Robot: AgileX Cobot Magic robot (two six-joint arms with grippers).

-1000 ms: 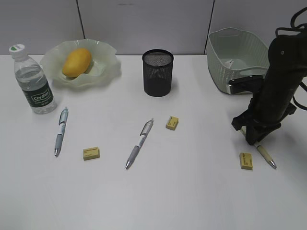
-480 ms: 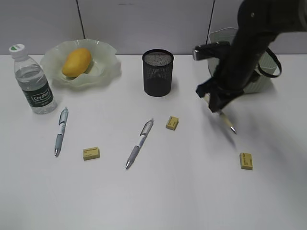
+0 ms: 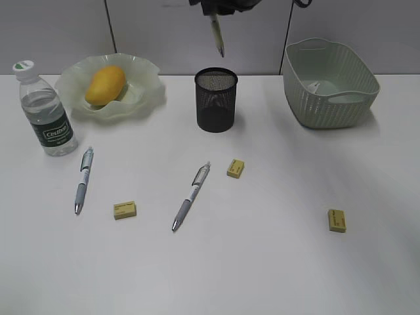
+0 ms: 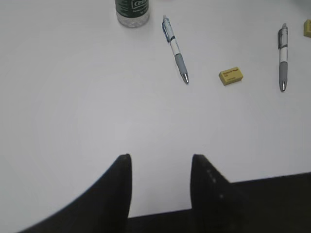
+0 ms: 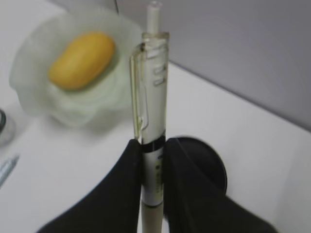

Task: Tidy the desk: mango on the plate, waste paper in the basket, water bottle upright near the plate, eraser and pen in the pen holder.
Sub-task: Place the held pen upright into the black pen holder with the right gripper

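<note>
White worktop [image 3: 262, 262] stretches out under me, with the mango [image 3: 105, 84] on the plate [image 3: 141, 92], the bottle [image 3: 44, 111] upright beside it, and two pens and three erasers lying loose. My right hand [image 5: 154, 160] pinches a pen [image 3: 216, 34] point-down above the black mesh holder [image 3: 216, 100]. My left hand [image 4: 160, 179] hangs spread and empty over bare worktop.

Directly beneath the right claw [image 3: 216, 20] and its pen [image 3: 216, 36]: cup [image 3: 216, 100] on the worktop [image 3: 262, 262]. Left of the claw: mango [image 3: 105, 84] in dish [image 3: 134, 79], bottle [image 3: 44, 110] further left. Right: tub [image 3: 330, 82].
</note>
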